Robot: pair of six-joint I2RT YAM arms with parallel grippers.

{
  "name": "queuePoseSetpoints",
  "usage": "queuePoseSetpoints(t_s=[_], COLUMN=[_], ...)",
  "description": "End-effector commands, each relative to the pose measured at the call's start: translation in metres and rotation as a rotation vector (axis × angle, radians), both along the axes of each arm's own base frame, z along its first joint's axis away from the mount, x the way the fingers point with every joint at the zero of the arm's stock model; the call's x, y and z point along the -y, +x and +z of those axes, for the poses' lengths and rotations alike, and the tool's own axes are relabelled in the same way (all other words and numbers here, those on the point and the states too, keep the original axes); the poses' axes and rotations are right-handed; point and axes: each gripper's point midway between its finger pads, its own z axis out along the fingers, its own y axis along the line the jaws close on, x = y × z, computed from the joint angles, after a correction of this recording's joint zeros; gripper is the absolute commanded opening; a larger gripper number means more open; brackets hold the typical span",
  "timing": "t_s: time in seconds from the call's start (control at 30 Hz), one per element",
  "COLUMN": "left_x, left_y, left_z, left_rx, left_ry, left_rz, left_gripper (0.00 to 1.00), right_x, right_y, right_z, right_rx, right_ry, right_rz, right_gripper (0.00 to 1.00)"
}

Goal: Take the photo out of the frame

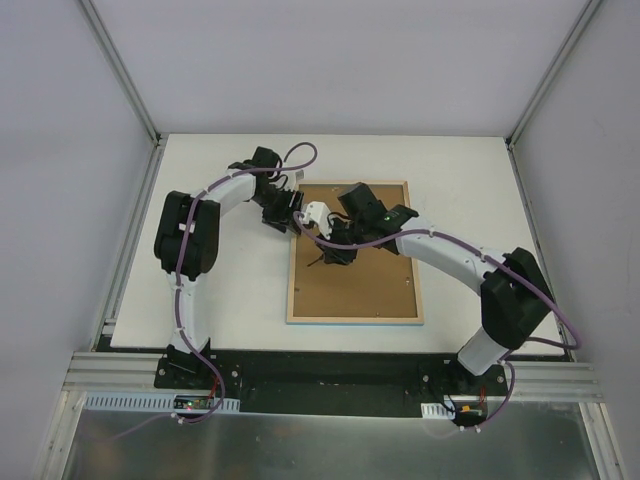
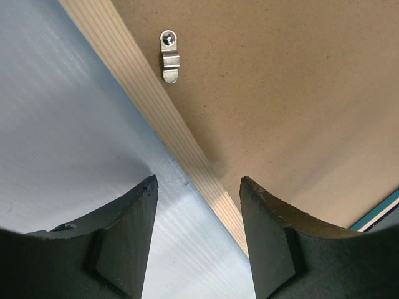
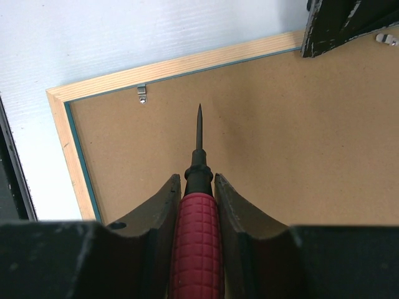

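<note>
Top external view: the frame [image 1: 355, 319] is seen lying face down on the desk [image 1: 250, 290], with the brown board [image 1: 360, 285] seated inside its pale wood rim. The photo is not seen in any view; within the frame only the board's back is shown. The left gripper [image 1: 283, 212] is placed at the frame's left rim, and the right gripper [image 1: 335, 250] over the board's far half.

In the left wrist view the left jaws are seen. They are spread apart with nothing held, astride the rim, and a metal clip [image 2: 169, 57] is seen on the board just beside it.

In the right wrist view the grip is shown. The right jaws are closed narrowly on a red-handled tool [image 3: 198, 243], whose dark tip is pointed over the board towards the other clip [image 3: 142, 93], near the frame's corner.
</note>
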Motion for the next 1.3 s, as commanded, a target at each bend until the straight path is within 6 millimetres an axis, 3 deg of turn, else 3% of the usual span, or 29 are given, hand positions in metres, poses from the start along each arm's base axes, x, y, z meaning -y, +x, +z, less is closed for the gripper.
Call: queuePoseSetpoints(t_s=[0.0,0.37,0.6,0.93,1.27], left_x=[0.003,0.000,0.002,-0.001,-0.004], left_y=[0.000,-0.008,-0.013,-0.012,-0.012], left_z=[0.033,0.033,0.017,0.018,0.007], left_rx=[0.070,0.058,-0.001,0.013,-0.011], left_ry=[-0.071,-0.070,-0.080,-0.066,-0.035], left_rz=[-0.056,-0.050,-0.046,-0.046,-0.025], left_gripper=[0.54,0.53,0.52,0.51,0.50], right_x=[-0.007,-0.023,-0.028,-0.027,-0.022], right_y=[0.000,0.013,0.011,0.015,0.029], right_z=[0.049,0.034,0.026,0.020,0.018], right_rx=[0.095,0.061,0.070,0.097,0.180], right_ry=[0.093,0.087,0.055,0.016,-0.027], right_rz=[0.046,-0.049,-0.049,-0.078,-0.149], right_gripper=[0.01,0.01,0.01,0.01,0.01])
